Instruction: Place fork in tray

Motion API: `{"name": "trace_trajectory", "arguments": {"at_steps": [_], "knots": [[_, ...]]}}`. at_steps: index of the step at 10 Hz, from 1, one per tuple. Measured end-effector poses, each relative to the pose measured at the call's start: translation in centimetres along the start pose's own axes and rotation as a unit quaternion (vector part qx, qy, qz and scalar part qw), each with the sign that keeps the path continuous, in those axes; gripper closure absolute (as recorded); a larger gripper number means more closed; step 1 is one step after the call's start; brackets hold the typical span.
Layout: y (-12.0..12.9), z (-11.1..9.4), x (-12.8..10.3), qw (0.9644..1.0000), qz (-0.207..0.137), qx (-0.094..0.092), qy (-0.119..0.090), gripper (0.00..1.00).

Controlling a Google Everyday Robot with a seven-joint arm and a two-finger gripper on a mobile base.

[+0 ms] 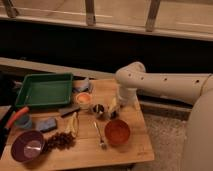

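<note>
The silvery fork (99,135) lies on the wooden table (130,150), just left of the orange bowl (117,132), with its tined end toward the front edge. The green tray (30,102) sits at the table's back left and looks empty. My gripper (114,110) hangs from the white arm (165,85), which reaches in from the right. The gripper is well above the table's back right part, behind the orange bowl and a little beyond the fork's far end, not touching the fork.
A purple bowl (27,146), grapes (60,141), a banana (74,124), a blue sponge (47,124) and an orange-handled tool (17,116) fill the front left. A small orange-filled cup (84,99), a dark knife (67,111) and a grey cup (82,85) stand near the tray.
</note>
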Motion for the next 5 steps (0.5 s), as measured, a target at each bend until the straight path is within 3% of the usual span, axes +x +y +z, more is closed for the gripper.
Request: {"name": "trace_trajectory", "arguments": {"at_steps": [2, 5], "knots": [[3.7, 0.3, 2.5, 0.9975, -0.068, 0.018, 0.002, 0.20], [9.5, 1.4, 5.8, 0.9857, -0.164, 0.035, 0.009, 0.20]]}}
